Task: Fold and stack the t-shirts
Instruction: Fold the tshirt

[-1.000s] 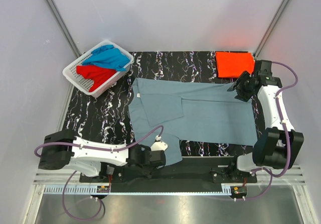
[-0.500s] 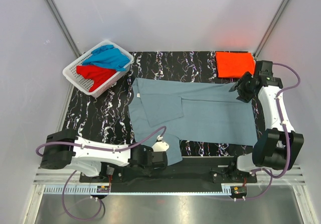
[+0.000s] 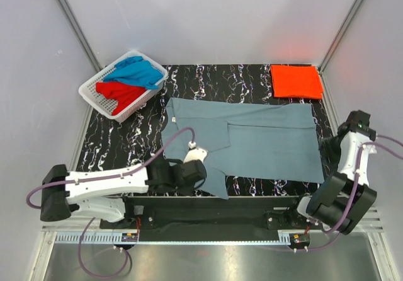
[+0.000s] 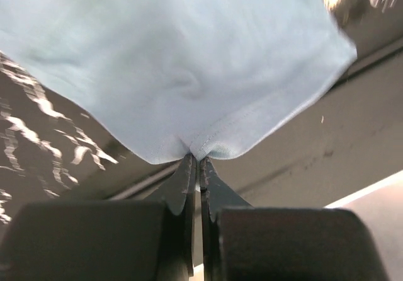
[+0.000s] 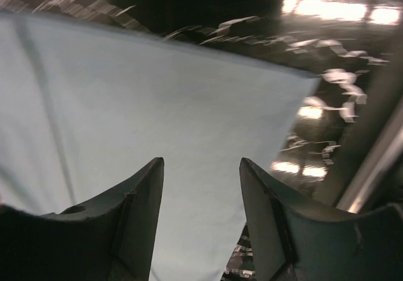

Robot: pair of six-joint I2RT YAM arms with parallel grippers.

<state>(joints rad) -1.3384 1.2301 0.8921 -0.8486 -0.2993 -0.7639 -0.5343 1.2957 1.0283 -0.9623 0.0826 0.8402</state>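
Note:
A dull grey-blue t-shirt [image 3: 258,136] lies spread flat across the middle of the black marbled table. My left gripper [image 3: 206,172] is at its near-left sleeve. In the left wrist view this gripper [image 4: 198,159] is shut on the hem of the grey-blue t-shirt [image 4: 189,60]. My right gripper [image 3: 327,149] hovers at the shirt's right edge. In the right wrist view it [image 5: 201,167] is open over the cloth [image 5: 126,104], holding nothing. An orange-red t-shirt [image 3: 296,81] lies folded at the back right. Bright blue [image 3: 135,73] and red [image 3: 119,93] t-shirts sit crumpled in the basket.
The white slotted basket [image 3: 94,95] stands at the back left corner of the table [image 3: 119,142]. Bare marbled tabletop [image 5: 327,92] shows beyond the shirt's right edge. The arm bases and a metal rail run along the near edge.
My left gripper shut on the near sleeve's hem and moved away from the table's near edge. My right arm swung from the shirt's far right corner back toward its near right edge.

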